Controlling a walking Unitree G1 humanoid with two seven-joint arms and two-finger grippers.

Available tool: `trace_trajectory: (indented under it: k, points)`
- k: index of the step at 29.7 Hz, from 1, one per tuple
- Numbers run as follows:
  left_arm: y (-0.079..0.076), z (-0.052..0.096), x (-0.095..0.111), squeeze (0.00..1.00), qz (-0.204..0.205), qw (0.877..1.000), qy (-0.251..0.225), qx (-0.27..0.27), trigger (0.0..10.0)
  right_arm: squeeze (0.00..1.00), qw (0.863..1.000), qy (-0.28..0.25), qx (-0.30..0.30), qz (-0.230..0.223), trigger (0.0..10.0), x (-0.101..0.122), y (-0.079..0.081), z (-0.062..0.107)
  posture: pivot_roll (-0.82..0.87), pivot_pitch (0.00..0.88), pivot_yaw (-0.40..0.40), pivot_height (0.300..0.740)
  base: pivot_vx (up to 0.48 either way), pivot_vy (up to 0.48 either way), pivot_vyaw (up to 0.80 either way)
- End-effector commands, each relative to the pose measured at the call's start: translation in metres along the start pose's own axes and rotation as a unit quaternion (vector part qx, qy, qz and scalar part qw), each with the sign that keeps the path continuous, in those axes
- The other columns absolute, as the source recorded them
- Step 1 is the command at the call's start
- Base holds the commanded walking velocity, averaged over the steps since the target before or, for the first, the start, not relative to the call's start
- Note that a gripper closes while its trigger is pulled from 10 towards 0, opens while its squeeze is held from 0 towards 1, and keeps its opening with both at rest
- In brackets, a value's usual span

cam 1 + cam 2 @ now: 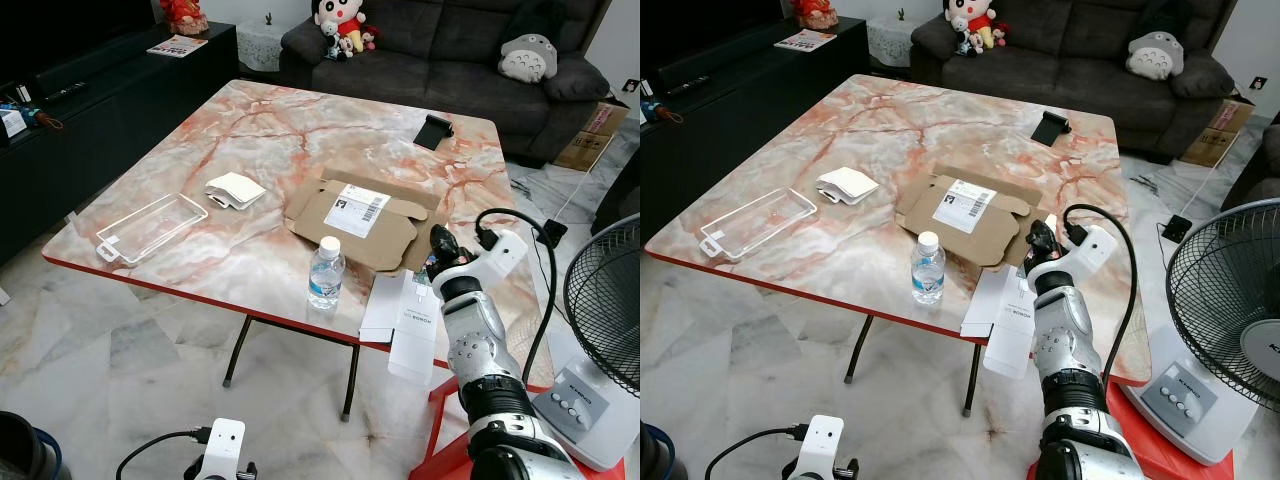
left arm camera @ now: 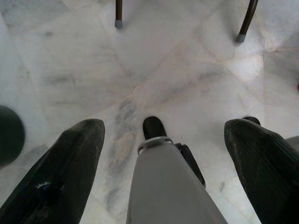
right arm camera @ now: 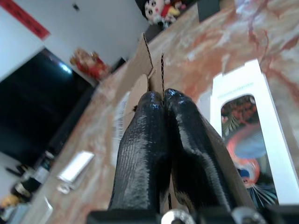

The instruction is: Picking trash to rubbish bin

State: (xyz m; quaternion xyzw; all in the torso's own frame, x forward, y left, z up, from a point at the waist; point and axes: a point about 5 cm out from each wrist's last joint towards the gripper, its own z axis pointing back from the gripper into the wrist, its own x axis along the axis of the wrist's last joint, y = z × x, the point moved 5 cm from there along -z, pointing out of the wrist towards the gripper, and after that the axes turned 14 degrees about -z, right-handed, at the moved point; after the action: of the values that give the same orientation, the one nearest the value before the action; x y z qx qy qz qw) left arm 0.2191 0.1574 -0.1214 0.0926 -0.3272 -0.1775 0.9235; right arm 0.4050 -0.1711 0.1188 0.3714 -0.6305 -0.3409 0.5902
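The flattened cardboard box (image 1: 352,222), near the water bottle (image 1: 325,273), is clamped at its edge by the right pincer (image 3: 162,100), so it may be dragged against the bottle and topple it.

Glossy marble table (image 1: 250,140), matt cardboard box (image 1: 350,225)
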Motion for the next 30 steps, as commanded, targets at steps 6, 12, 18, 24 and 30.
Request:
trace_trajectory:
  k: [6, 12, 18, 24, 30]
  points:
    - [0.002, -0.001, 0.005, 0.00, -0.004, 1.000, -0.008, 0.005, 10.0, 0.00, 0.994, -0.087, 0.068, -0.023, 0.0, 0.038, 0.028, -0.002, -0.06, 0.013, -0.071, 0.740, 0.000, 0.000, 0.00]
    - [0.002, -0.001, 0.005, 0.00, -0.006, 1.000, -0.010, 0.006, 10.0, 0.00, 0.989, -0.104, 0.102, -0.034, 3.8, 0.047, 0.039, 0.000, -0.06, 0.012, -0.070, 0.740, 0.000, 0.000, 0.00]
    - [0.003, -0.001, 0.006, 0.00, -0.010, 1.000, -0.012, 0.007, 10.0, 0.00, 0.986, -0.114, 0.115, -0.030, 10.0, 0.052, 0.043, 0.003, -0.06, 0.006, -0.066, 0.740, 0.000, 0.000, 0.00]
    - [0.002, -0.001, 0.006, 0.00, -0.015, 1.000, -0.014, 0.005, 10.0, 0.00, 0.986, -0.111, 0.117, -0.030, 10.0, 0.052, 0.043, 0.004, -0.07, 0.000, -0.061, 0.740, 0.000, 0.000, 0.00]
    - [0.003, -0.001, 0.009, 0.00, -0.014, 1.000, -0.019, 0.006, 10.0, 0.00, 0.987, -0.107, 0.115, -0.030, 10.0, 0.049, 0.042, 0.003, -0.07, 0.000, -0.060, 0.740, 0.000, 0.000, 0.00]
